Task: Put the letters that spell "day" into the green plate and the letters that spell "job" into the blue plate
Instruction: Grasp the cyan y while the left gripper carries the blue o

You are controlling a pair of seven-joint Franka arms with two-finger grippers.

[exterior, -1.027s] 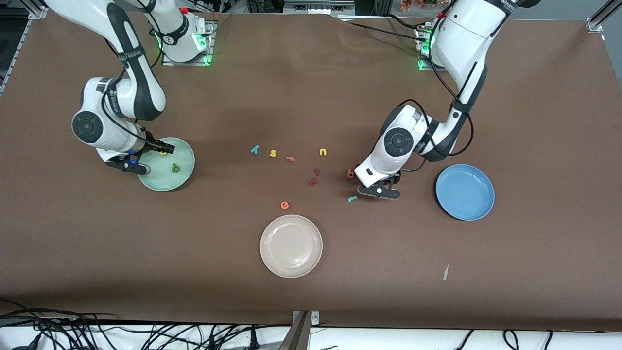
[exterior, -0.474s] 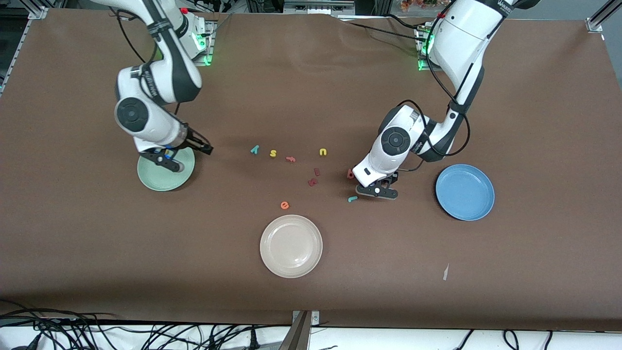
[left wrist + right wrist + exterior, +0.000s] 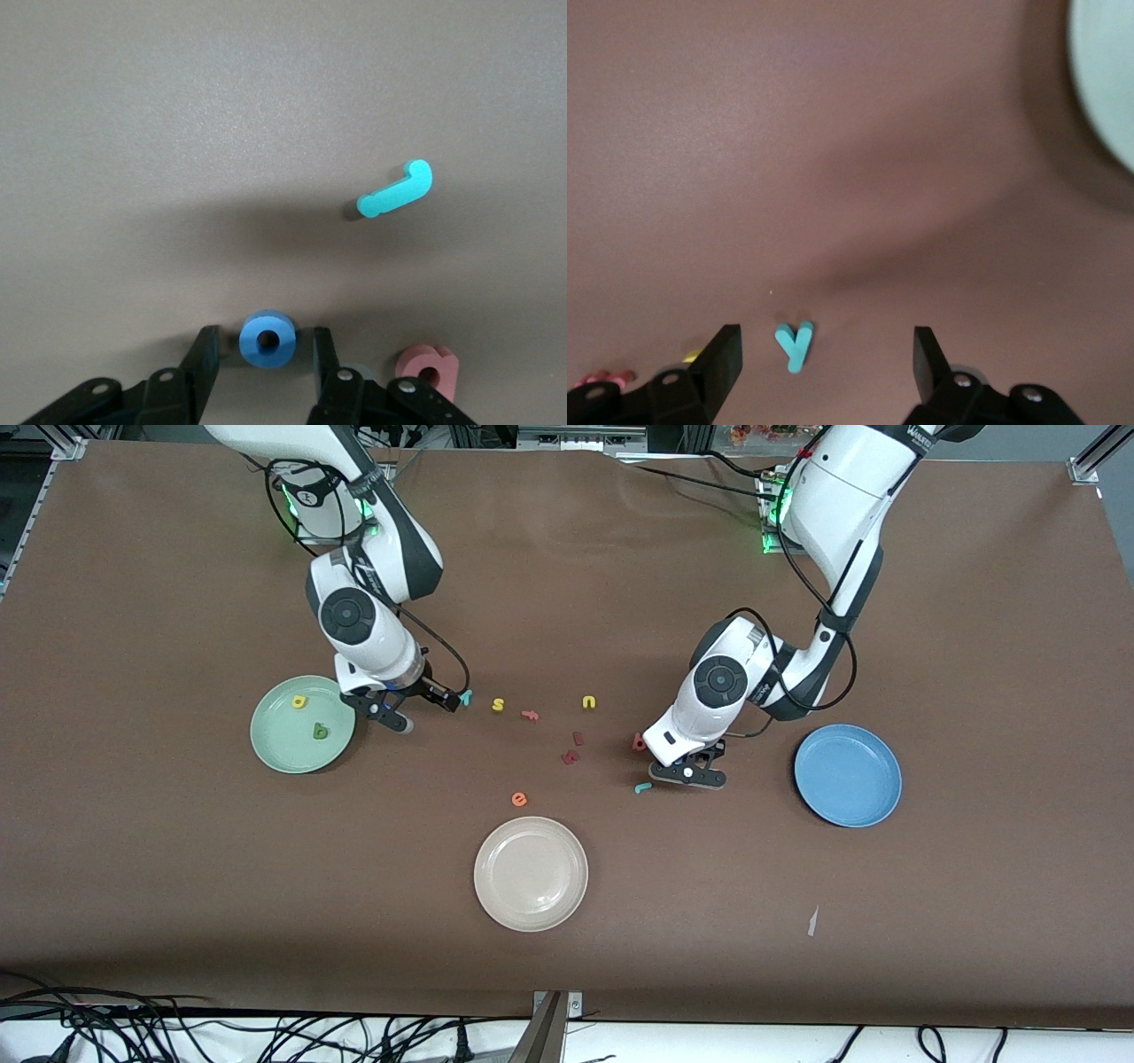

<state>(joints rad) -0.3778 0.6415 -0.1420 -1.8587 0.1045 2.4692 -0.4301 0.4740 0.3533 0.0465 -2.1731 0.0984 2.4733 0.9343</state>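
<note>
Left end effector (image 3: 263,363), lower middle of the left wrist view, low on the tabletop (image 3: 567,584): fingers narrowed about the blue o (image 3: 267,337), apparently not yet pinching (squeeze squarely on the ring, lift straight, clear of red b (image 3: 429,370) and teal j (image 3: 396,189)). Right end effector (image 3: 826,363), spread wide over the teal y (image 3: 794,344): centre before lowering; green plate (image 3: 270,748) holds yellow a (image 3: 299,701) and green d (image 3: 320,732), blue plate (image 3: 848,775) centre-right.

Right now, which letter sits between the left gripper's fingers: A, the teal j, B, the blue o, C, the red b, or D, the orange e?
B: in the left wrist view the blue o lies on the table between the left gripper fingers, with the teal j and red b outside them.
</note>
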